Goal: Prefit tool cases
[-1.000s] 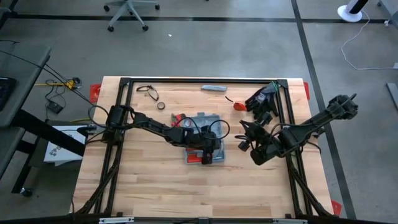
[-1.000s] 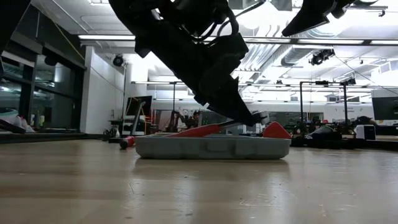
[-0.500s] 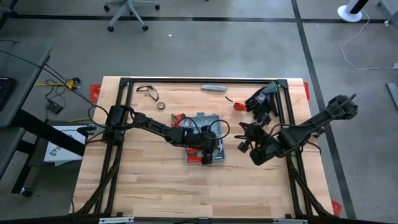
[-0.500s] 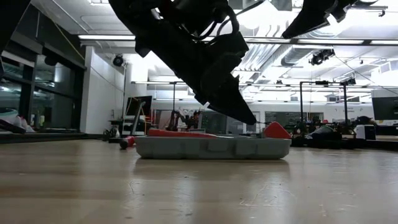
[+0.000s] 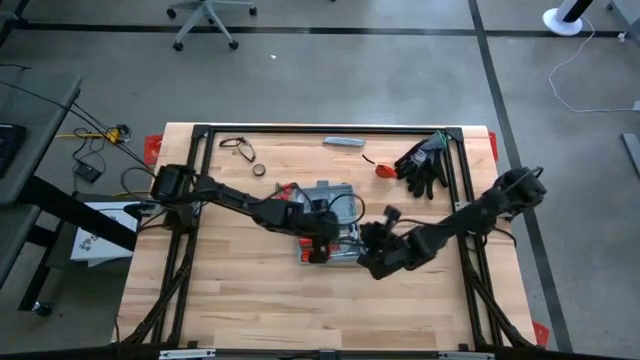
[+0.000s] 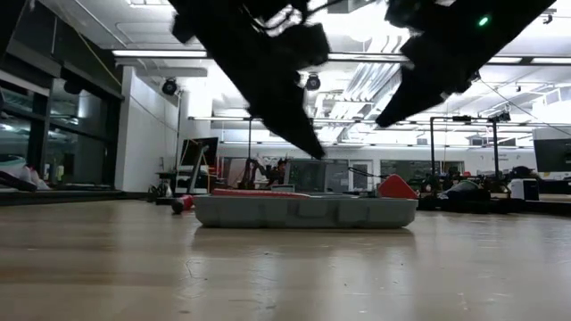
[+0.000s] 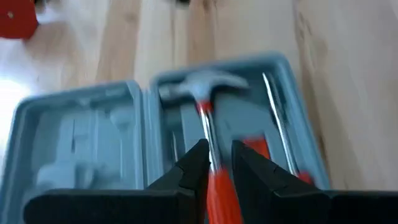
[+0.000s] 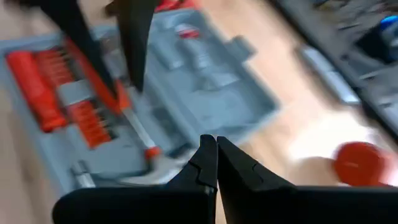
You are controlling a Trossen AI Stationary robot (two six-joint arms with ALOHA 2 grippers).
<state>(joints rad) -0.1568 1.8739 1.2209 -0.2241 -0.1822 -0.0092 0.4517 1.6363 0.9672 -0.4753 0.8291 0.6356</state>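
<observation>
Left claw hangs over the open tool case, its fingers parted a little to either side of the red handle of a hammer lying in the tray; whether they touch the handle cannot be told. Right claw is pinched shut, empty, held well above the counter by the case's right edge. That blue-grey case lies flat mid-counter, lid folded open, with black gloves well apart near the far right corner.
</observation>
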